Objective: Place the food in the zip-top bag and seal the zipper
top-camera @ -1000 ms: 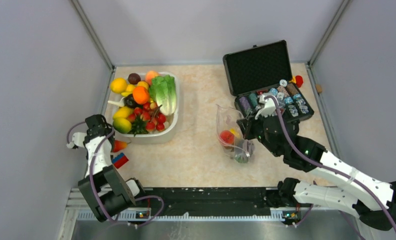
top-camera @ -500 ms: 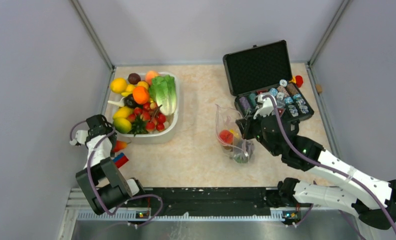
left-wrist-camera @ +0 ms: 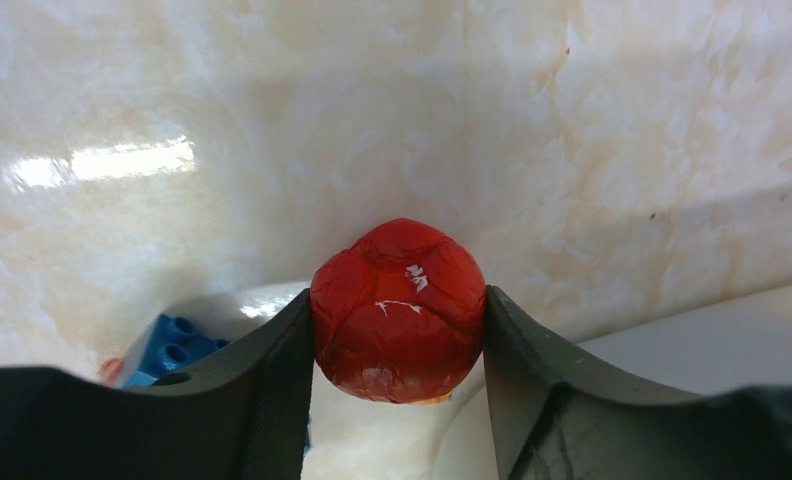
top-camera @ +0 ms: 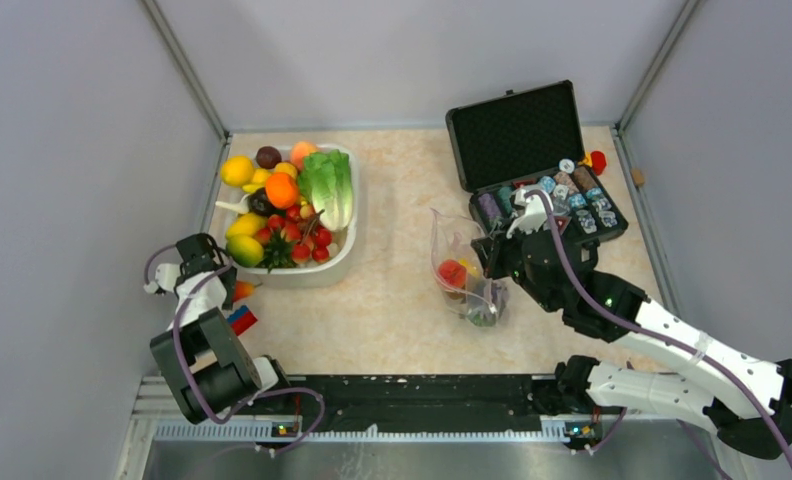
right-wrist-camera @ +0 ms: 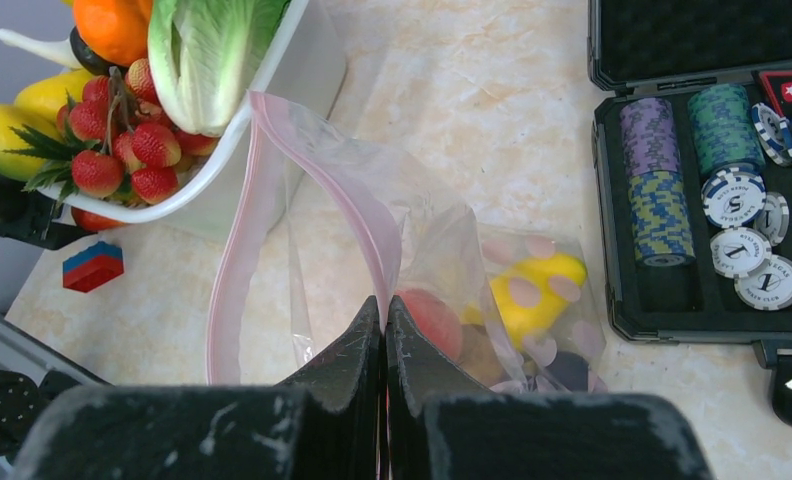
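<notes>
**One arm props the bag open, the other holds the next fruit**

Nearest, well left of the bag (right-wrist-camera: 422,230), the left gripper (left-wrist-camera: 397,300) is clamped on a red fruit (left-wrist-camera: 399,320), one finger on each flank, low over the table (left-wrist-camera: 572,120). I cannot tell if the fruit is lifted. A blue brick (left-wrist-camera: 167,340) lies just beside it. The even grip looks suited to a carry across to the bag.

At the bag, the right gripper (right-wrist-camera: 384,315) is closed flat on one lip at the zipper (right-wrist-camera: 230,265). This seems meant to hold the mouth up and gaping so food can drop in. The strip's two sides stand parted, unsealed. A yellow fruit (right-wrist-camera: 532,290) and a reddish piece (right-wrist-camera: 427,320) already lie inside.

Farther off, left of the bag, the basin (top-camera: 350,245) holds the lettuce (top-camera: 330,187) and most of the food, so loading looks far from done. Beyond the bag stands an open case (top-camera: 517,135) of chips, which is no part of the job.
</notes>
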Controlling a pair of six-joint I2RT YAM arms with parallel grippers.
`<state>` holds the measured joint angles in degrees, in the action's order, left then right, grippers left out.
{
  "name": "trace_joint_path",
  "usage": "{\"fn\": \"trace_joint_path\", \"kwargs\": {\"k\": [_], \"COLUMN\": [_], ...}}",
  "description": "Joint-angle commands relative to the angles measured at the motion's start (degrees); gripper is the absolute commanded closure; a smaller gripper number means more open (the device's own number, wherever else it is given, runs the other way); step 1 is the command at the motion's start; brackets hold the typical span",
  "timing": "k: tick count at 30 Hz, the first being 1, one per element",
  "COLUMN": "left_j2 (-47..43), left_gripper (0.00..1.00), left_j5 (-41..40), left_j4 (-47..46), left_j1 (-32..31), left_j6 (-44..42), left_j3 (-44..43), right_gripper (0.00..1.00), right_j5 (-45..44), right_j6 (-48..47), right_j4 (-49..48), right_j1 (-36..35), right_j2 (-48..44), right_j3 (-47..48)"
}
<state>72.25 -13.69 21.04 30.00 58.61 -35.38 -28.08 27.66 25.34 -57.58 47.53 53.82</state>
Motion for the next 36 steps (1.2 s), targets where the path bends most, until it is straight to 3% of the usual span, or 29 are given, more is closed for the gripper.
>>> {"fn": "trace_joint_path", "kwargs": {"k": [1, 13, 20, 30, 36], "left_j2": [-2.4, -20.9, -25.1, -28.8, -28.5], "left_gripper": [0.62, 0.68, 0.66, 0.64, 0.67], "left_j5": [-0.4, -1.9, -5.6, 5.5, 21.7], "left_j4": [-0.8, 9.9, 14.2, 14.7, 12.0], "left_j1": [0.5, 0.4, 0.4, 0.3, 0.2], "left_j6": [-0.2, -8.5, -13.6, -21.3, -23.9], "left_j3": [0.2, -12.5, -18.6, -29.2, -34.1], "right_gripper": [1.0, 1.0, 1.0, 1.0, 1.0], "right_j5": [0.3, 0.2, -0.2, -1.3, -1.0], "right_j6": [0.0, 0.9, 2.6, 5.1, 5.3], "right_j4": [-1.8, -2.9, -3.9, -5.6, -6.8], "right_j1": [0.5, 0.5, 0.5, 0.5, 0.5], "right_j2": [-0.1, 0.4, 0.3, -1.6, -1.6], "right_j3": [3.4, 2.9, 1.9, -0.8, -2.1]}}
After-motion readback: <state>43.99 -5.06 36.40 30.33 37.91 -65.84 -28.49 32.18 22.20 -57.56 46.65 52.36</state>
